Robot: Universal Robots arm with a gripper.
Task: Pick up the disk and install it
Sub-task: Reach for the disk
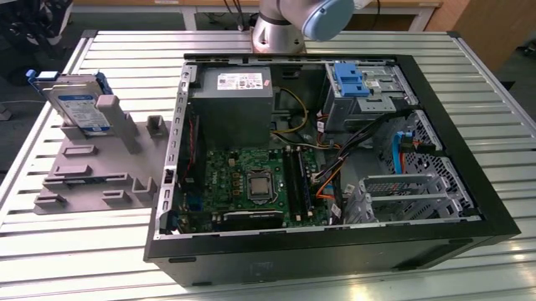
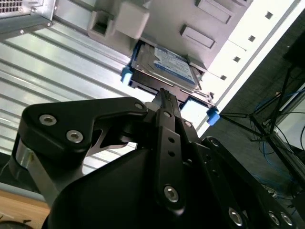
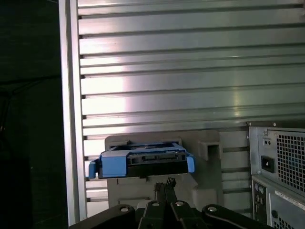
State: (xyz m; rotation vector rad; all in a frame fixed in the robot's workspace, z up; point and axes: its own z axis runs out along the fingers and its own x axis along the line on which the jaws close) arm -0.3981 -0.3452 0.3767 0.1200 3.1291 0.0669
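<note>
Judging the work barely begun, we see the disk propped at a tilt in its grey stand on the surface, beside the open computer case. Our fingers are pressed together, empty, close to the disk's edge.

Table: ribbed silver metal slats, across most of the exterior view.
Light: bright glare on the slats, lower right.
Floor: dark, left edge.
Furniture: wooden bench, top edge; wooden panel, upper right.
</note>
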